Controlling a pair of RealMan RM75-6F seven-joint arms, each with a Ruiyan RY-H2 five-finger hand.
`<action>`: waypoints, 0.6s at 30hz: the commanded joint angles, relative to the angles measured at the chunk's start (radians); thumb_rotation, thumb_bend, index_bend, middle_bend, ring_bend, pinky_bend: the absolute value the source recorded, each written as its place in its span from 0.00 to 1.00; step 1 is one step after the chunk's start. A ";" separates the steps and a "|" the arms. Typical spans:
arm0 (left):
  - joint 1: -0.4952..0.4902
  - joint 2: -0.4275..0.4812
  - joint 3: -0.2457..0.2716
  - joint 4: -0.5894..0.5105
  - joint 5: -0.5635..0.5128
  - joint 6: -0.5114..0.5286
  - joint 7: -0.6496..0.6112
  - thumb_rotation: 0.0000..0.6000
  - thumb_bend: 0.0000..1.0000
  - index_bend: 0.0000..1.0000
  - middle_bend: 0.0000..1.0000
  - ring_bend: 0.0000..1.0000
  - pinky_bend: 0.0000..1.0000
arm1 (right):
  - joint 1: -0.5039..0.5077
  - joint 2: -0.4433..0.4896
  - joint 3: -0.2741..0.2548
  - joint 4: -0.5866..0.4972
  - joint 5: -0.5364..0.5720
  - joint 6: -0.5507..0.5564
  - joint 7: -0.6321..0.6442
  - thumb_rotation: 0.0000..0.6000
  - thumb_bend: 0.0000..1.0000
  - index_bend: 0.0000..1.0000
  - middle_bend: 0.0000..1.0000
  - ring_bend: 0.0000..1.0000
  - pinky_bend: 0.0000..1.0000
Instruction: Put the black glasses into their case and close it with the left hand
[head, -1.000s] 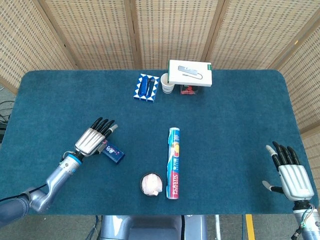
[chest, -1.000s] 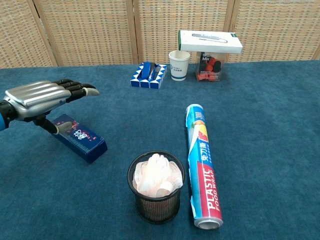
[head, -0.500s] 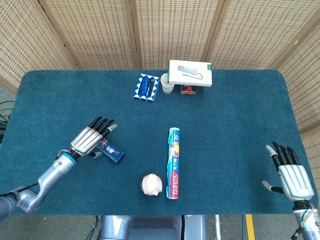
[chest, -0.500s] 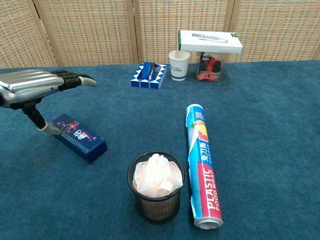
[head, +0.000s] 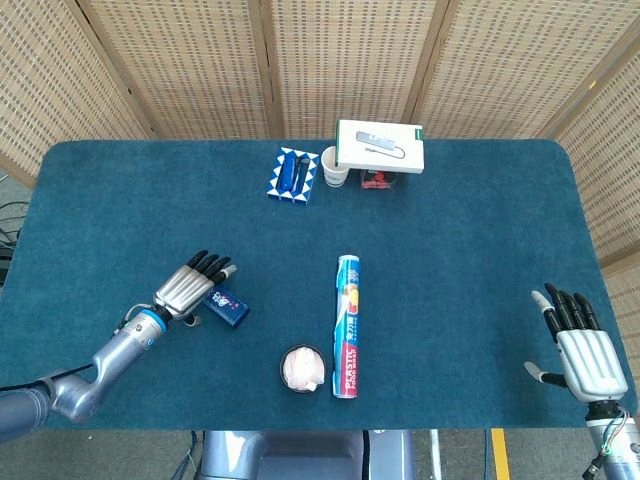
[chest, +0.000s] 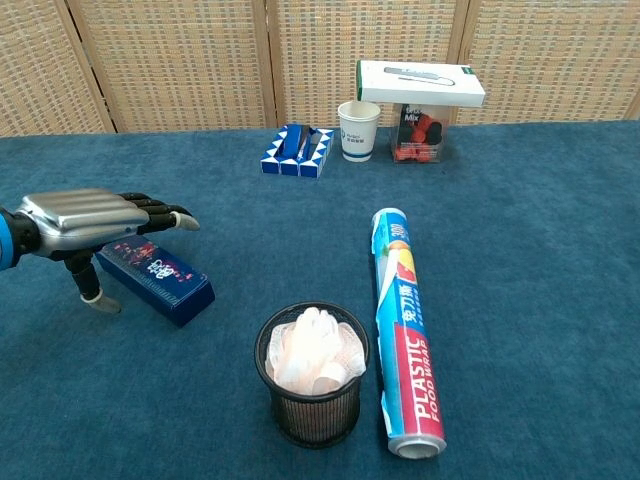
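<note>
Our left hand (chest: 85, 222) hovers open-fingered over the closed blue case (chest: 155, 281), at nine o'clock of the roll (chest: 404, 330); we judge the task unfinished. Our right hand (head: 583, 350) rests empty, fingers apart.

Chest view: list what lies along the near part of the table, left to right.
Left hand → blue case → mesh cup → roll of plastic wrap.

Woven wicker screens (head: 320, 60) stand behind the blue-carpeted table (head: 480, 250).

Mesh basket (chest: 311, 375) just left of wrap roll (chest: 404, 330), cup (chest: 358, 131) far behind.
</note>
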 joint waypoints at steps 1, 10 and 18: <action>-0.008 -0.021 -0.010 0.013 -0.020 -0.008 0.021 1.00 0.18 0.08 0.09 0.04 0.09 | 0.000 0.000 0.000 0.000 0.000 -0.001 0.000 1.00 0.00 0.00 0.00 0.00 0.00; -0.001 -0.081 -0.026 0.066 -0.006 0.064 0.049 1.00 0.26 0.44 0.52 0.38 0.26 | 0.001 0.001 -0.001 0.001 -0.002 -0.001 0.005 1.00 0.00 0.00 0.00 0.00 0.00; 0.004 -0.097 -0.022 0.090 0.016 0.093 0.046 1.00 0.25 0.52 0.53 0.40 0.26 | 0.001 0.002 -0.001 0.000 -0.001 -0.002 0.004 1.00 0.00 0.00 0.00 0.00 0.00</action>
